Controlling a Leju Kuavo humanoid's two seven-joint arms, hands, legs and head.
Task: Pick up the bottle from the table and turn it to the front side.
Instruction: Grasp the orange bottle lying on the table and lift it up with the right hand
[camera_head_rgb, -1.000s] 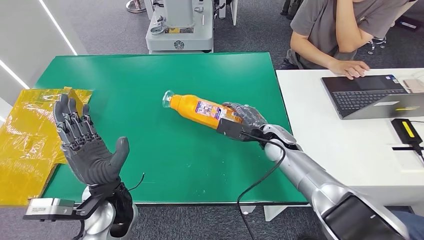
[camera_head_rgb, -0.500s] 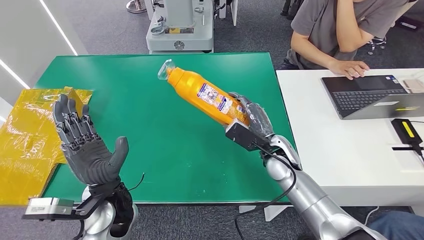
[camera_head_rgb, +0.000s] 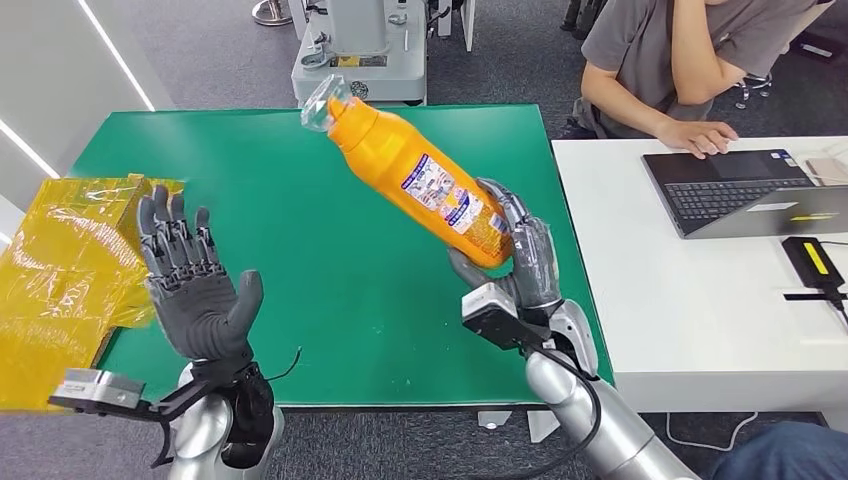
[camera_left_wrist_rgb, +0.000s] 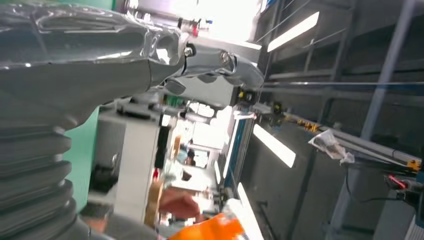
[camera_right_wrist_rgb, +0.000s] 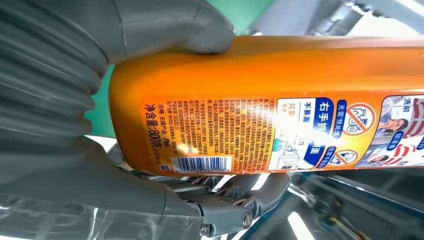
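Now, bottle (camera_head_rgb: 420, 183): orange, lifted off the green worktop (camera_head_rgb: 300, 200), tilted, cap toward 11 o'clock, back label with barcode facing the wrist camera.
Right robot hand (camera_head_rgb: 515, 255): wrapped around the bottle's base.
Left robot hand (camera_head_rgb: 195, 290): raised, fingers spread, holding nothing.
Yellow bag (camera_head_rgb: 60, 270): at 9 o'clock.

"800" beside a barcode and "右手" are being shown on the orange plastic bottle's (camera_right_wrist_rgb: 300, 70) printed label (camera_right_wrist_rgb: 260, 135).
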